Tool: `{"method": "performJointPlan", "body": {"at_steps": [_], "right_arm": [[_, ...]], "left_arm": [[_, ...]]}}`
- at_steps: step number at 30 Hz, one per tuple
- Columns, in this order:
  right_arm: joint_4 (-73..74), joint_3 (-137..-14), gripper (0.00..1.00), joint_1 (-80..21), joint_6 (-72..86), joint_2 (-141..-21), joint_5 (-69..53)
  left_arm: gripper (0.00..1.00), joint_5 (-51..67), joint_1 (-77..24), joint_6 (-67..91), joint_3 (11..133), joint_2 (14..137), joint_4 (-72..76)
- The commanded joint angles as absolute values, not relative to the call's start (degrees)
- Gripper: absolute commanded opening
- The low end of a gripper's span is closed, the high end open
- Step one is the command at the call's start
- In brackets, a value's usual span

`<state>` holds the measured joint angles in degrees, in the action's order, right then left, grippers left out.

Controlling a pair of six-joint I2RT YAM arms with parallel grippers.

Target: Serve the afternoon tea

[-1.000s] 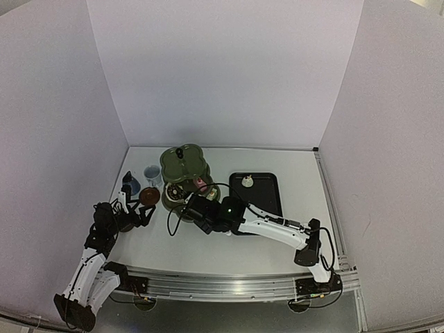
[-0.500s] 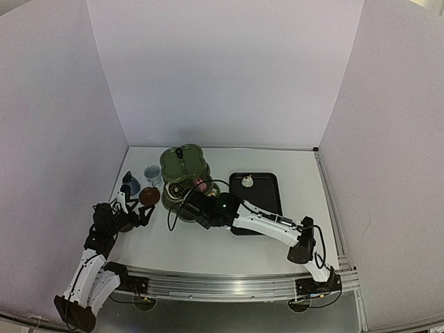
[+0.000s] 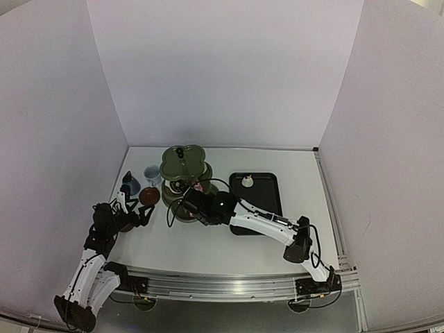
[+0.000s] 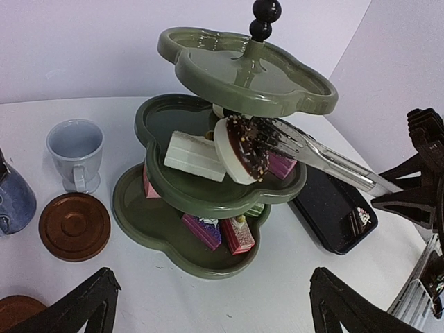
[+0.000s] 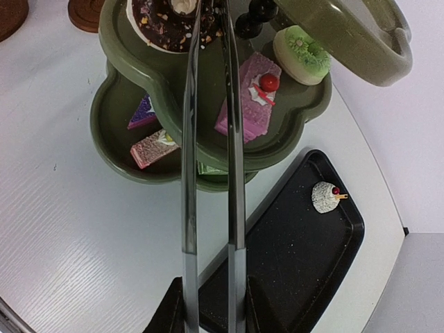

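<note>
The olive-green three-tier stand (image 3: 184, 163) (image 4: 208, 62) (image 5: 132, 48) stands at the back left. My right gripper (image 3: 201, 208) (image 5: 211, 305) is shut on the metal tongs (image 4: 326, 159) (image 5: 189, 139). The tongs pinch a chocolate ring cake (image 4: 239, 149) (image 5: 166, 21), tilted on edge over the middle tier. That tier also carries a white slab (image 4: 194, 156), a pink cherry slice (image 5: 251, 97) and a green ring cake (image 5: 300, 54). Purple (image 4: 201, 229) and red (image 4: 238, 234) slices lie on the bottom tier. My left gripper (image 3: 142, 214) (image 4: 211, 305) stands open in front of the stand, holding nothing.
A pale cup (image 4: 75, 149) and a dark-blue cup (image 4: 12, 201) stand left of the stand, with two brown saucers (image 4: 74, 226) (image 4: 17, 309) near them. The black tray (image 5: 305, 243) (image 3: 267, 194) lies to the right, holding one white cherry-topped cake (image 5: 323, 196).
My right arm has reached further left and back, bringing the tongs in under the stand's top tier to the chocolate ring cake. The left arm has not moved.
</note>
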<state>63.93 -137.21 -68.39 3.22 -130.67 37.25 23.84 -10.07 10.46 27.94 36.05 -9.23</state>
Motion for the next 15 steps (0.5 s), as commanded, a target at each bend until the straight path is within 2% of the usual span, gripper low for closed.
{"method": "performJointPlan", "body": {"at_steps": [1, 15], "right_arm": [[61.95, -139.85, 0.0, -67.77, 4.69, -130.78, 39.9], [60.34, -139.9, 0.0, -67.68, 4.63, -129.9, 34.45]], "left_arm": [[0.97, 23.63, -9.88, 9.89, 27.62, 35.86, -8.55], [0.97, 23.53, -9.89, 9.5, 27.6, 35.86, -8.79]]}}
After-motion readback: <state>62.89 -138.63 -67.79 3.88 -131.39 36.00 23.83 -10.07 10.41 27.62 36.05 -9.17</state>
